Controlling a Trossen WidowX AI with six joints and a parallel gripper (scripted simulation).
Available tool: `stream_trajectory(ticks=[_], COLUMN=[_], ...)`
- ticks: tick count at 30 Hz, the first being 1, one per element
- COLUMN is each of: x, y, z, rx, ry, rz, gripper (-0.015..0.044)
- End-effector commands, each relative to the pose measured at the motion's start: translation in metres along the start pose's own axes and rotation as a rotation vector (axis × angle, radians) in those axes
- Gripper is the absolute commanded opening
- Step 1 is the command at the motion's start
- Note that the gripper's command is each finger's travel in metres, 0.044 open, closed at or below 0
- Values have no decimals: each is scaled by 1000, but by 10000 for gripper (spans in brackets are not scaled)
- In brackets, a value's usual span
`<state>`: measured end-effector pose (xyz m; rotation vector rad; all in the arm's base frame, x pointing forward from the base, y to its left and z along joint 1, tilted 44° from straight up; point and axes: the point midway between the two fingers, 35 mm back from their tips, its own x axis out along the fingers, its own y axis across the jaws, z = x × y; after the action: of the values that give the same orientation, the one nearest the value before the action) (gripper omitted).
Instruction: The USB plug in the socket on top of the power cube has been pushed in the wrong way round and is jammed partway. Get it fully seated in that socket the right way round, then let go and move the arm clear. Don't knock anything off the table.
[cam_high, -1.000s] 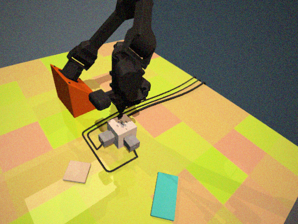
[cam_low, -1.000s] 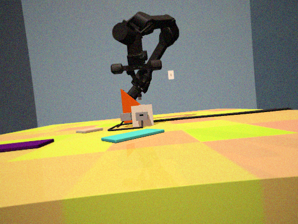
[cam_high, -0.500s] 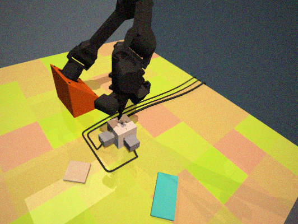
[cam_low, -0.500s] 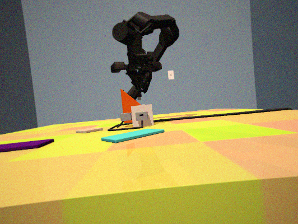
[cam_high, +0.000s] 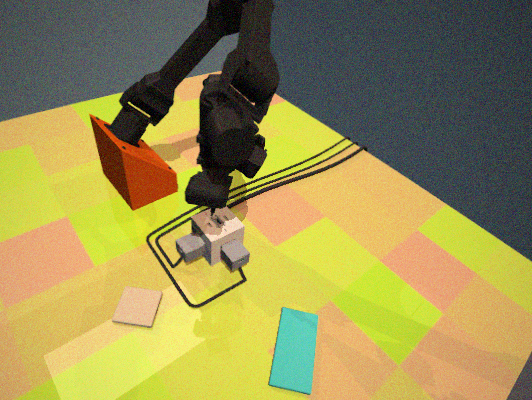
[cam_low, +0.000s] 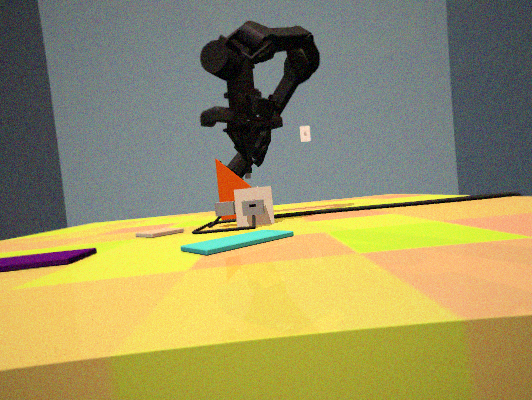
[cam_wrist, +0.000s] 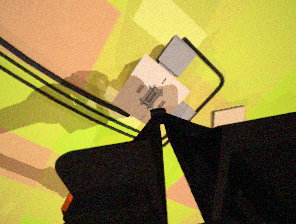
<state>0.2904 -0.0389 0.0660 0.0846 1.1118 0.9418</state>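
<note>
Arm poised over the cube, plug in its grip.
The table (cam_high: 380, 235) carries the cube (cam_high: 222, 239); directly above the cube's top face hangs the gripper (cam_high: 218, 216), pointing down, clamped on the small plug (cam_high: 219, 220), which stands at the top socket, just under the fingertips.

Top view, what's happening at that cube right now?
The black arm's gripper is shut on the small dark USB plug, held just above the top socket of the pale power cube. The plug is not seated yet. Two grey plugs sit in the cube's side faces.
</note>
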Motion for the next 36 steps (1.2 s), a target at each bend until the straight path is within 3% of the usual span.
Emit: stream_trajectory(ticks=[1,27,36], x=[0,0,0], y=[0,0,0], z=[0,0,0], rx=[-90,-766,-784], ry=[1,0,0], rz=[1,1,1], gripper=[0,0,0])
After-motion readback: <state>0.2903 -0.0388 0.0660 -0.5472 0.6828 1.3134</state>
